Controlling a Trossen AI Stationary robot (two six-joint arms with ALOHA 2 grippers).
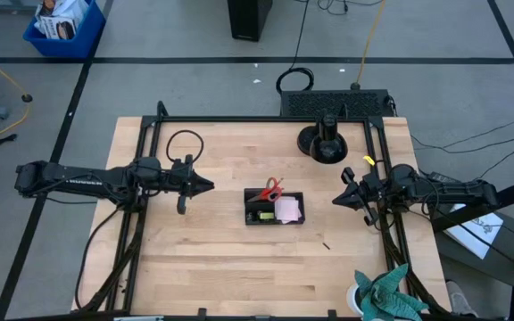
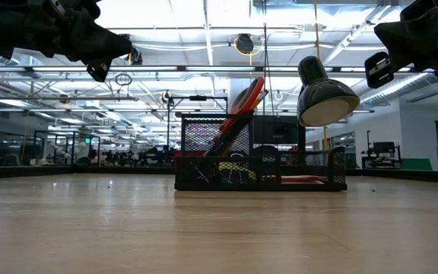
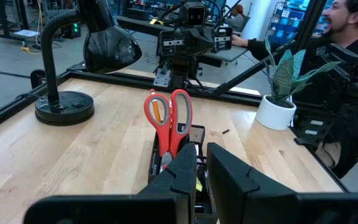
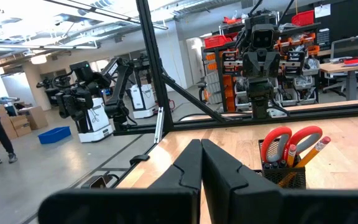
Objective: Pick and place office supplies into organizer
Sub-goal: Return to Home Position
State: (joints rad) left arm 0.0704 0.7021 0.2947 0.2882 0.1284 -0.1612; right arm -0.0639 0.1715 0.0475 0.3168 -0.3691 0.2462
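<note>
The black organizer (image 1: 274,218) stands at mid-table on its base. Red-handled scissors (image 1: 275,188) stand in its tall far compartment, handles up, with orange pencils (image 4: 316,148) beside them. A pink sticky pad (image 1: 288,209) lies in the tray, and something yellow-green (image 1: 255,215) lies at its left end. A tiny dark item (image 1: 326,245) lies on the wood to the near right of the organizer. My left gripper (image 1: 209,185) hovers left of the organizer, pointing at it, with its fingers (image 3: 185,171) nearly together. My right gripper (image 1: 335,200) hovers to the organizer's right, shut. Both are empty.
A black desk lamp (image 1: 322,143) stands beyond the organizer, toward the far right. A potted teal-green plant (image 1: 384,294) sits at the near right corner. A cable loop (image 1: 184,143) lies at the far left. A person (image 3: 353,43) sits beyond the right edge. Bare wood lies on the organizer's near side.
</note>
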